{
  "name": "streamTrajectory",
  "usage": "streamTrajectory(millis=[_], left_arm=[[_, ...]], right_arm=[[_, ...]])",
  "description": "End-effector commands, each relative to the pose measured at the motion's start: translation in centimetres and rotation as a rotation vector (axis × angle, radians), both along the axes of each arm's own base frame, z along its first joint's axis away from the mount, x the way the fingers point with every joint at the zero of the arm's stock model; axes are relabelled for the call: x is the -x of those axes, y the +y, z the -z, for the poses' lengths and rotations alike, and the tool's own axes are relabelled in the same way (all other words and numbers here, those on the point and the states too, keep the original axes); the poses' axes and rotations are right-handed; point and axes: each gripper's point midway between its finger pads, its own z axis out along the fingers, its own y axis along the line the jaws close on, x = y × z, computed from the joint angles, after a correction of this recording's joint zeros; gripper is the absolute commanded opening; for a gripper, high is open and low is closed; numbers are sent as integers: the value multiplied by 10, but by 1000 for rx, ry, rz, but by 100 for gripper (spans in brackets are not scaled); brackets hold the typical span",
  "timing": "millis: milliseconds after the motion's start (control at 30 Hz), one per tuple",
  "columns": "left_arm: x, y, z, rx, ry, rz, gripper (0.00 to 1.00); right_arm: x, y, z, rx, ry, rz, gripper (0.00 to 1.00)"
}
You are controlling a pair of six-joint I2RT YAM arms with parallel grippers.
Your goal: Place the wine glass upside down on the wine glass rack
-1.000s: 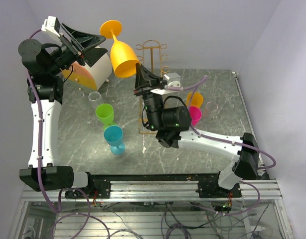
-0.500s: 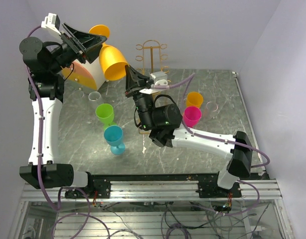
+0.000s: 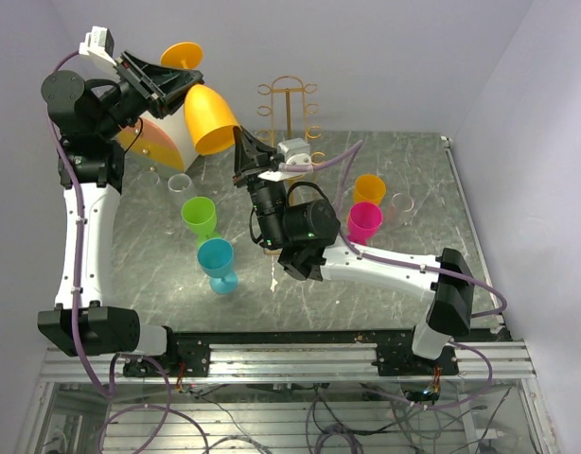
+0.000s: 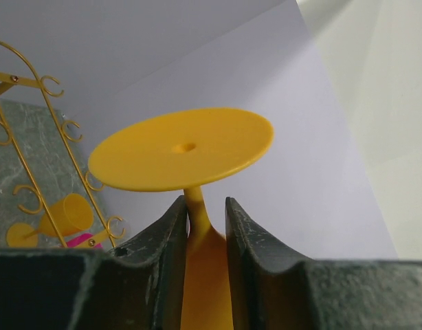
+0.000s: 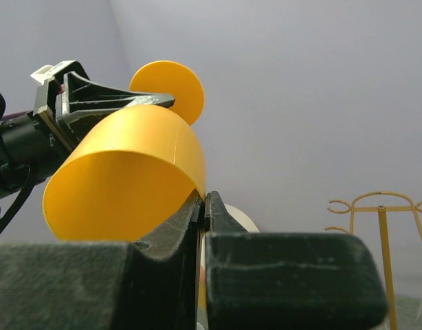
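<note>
Slanting wine glass point(image 3: 210, 118), foot uppermost, mouth down-right, stem in left gripper point(image 3: 184, 83)

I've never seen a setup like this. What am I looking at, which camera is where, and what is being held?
Two robot arms are bolted at the near edge of a table. The wide picture comes from a camera above and behind them: left arm on the left, right arm on the right. The other two come from a camera on each wrist, looking along the jaws. Held in the air is a yellow wine glass, foot up, tilted. The right jaws are shut on its rim; the left jaws stand either side of its stem, whether pressing it I cannot tell. On the table stand a wire rack, a green glass, a blue glass, an orange glass and a pink glass.
</note>
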Motion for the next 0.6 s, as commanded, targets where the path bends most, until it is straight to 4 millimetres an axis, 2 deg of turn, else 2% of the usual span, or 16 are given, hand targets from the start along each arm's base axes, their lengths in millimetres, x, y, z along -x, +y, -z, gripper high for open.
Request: streamTrajectory(millis=[0,67,133,300,333,467,567], left_arm=[[7,-6,-4,-19,-61,33,28],[8,-7,-7,-3,-81,49,21],[10,-8,-9,20,-95,78,8],[14,-11,-18,1,-167,110,7],[15,-11,-21,-26,-194,104,7],[14,-11,-35,-198,-329,58,7],[11,-9,-34,-320,-404,47,7]], right_arm=[[4,8,2,3,-11,-14,0],[6,13,6,13,-10,-34,0],[6,16,11,18,-8,-50,0],[14,21,21,18,-54,-77,0],[16,22,23,23,-61,-79,8],[25,36,37,114,-62,-81,56],[31,37,44,166,-57,-59,82]])
